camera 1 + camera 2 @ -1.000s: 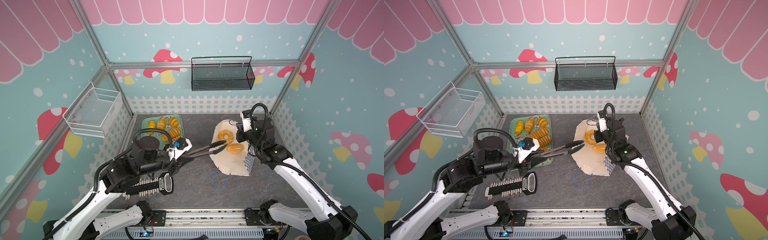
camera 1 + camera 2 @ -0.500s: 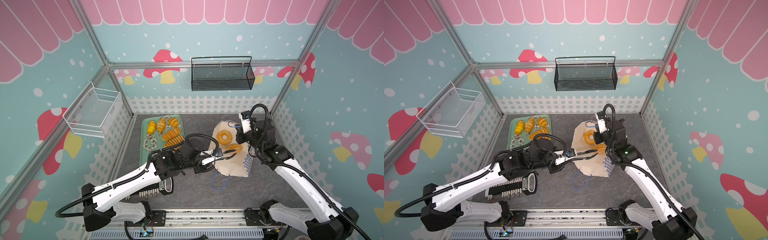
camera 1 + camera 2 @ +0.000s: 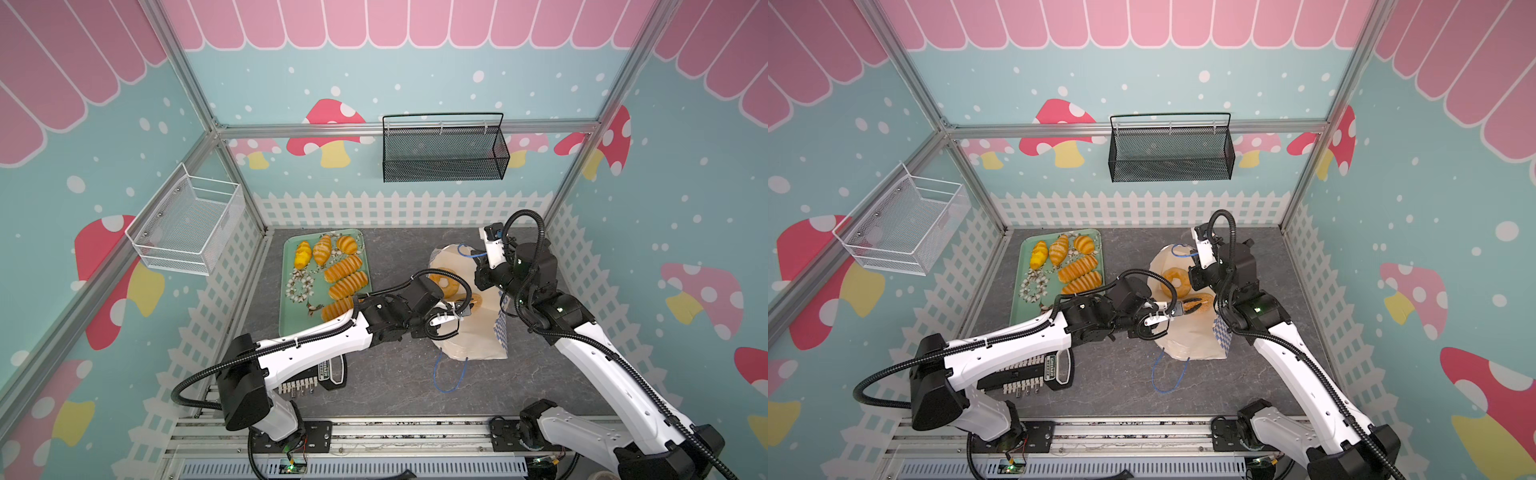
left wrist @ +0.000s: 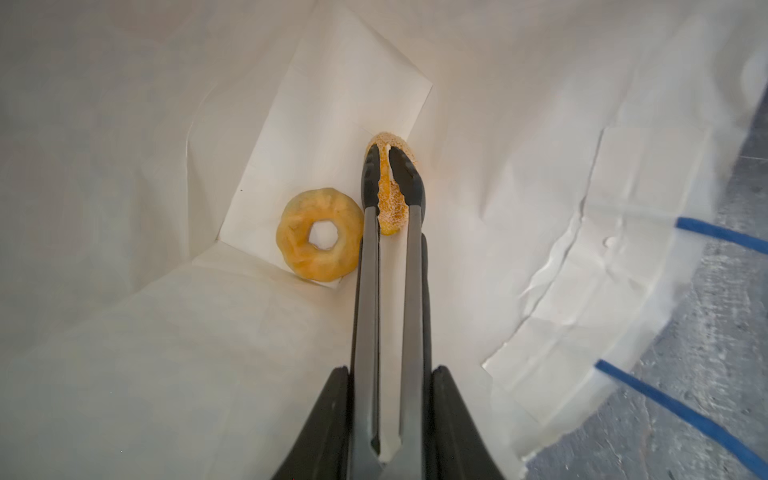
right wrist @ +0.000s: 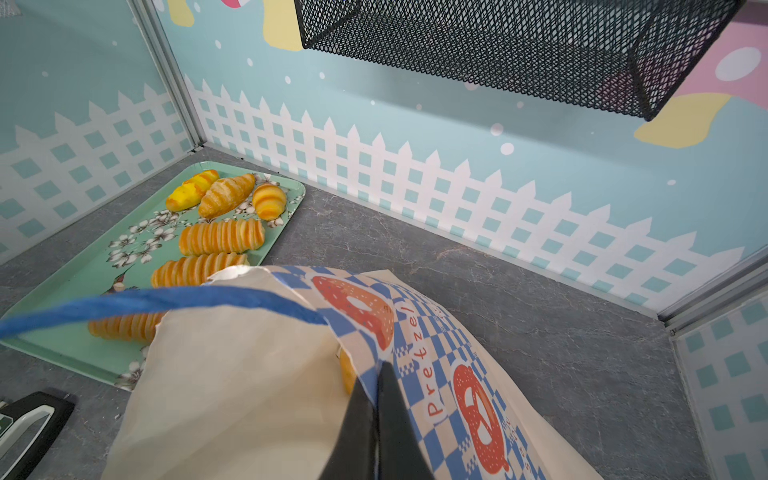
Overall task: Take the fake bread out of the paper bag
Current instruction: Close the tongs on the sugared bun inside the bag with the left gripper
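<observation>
your left hand (image 4: 390, 395) is clamped narrow on the handles of a pair of tongs (image 4: 368, 291), and the tongs reach deep into the paper bag (image 3: 473, 340). in the left wrist view their black tips straddle a sugar-speckled piece (image 4: 390, 195) of fake bread that lies against the bag's inner fold. the tips sit close on either side of it, with a slim gap between them. just beside the tongs, touching one arm of them or nearly so, a ring doughnut (image 4: 318, 237) lies flat on the paper inside the bag. both top views show these two pieces through the bag's open mouth, the doughnut (image 3: 1175, 279) farther back than the speckled piece (image 3: 1202, 303).

your right hand (image 5: 376, 415) is pinched shut on the bag's rim, at the blue-and-white checkered band with the orange pretzel print. one blue cord handle (image 5: 145, 301) arcs across that wrist view, and another (image 3: 451, 374) trails on the desk (image 3: 395, 249) in front of the bag.

the rest of the fake bread lies on the green flowered tray (image 3: 297, 316) at the desk's left side, well apart from the bag. it shows ribbed long loaves (image 3: 343, 268) in a row and croissant-like pieces (image 3: 322, 249) at the far end. the left arm hides part of the nearest loaf.
</observation>
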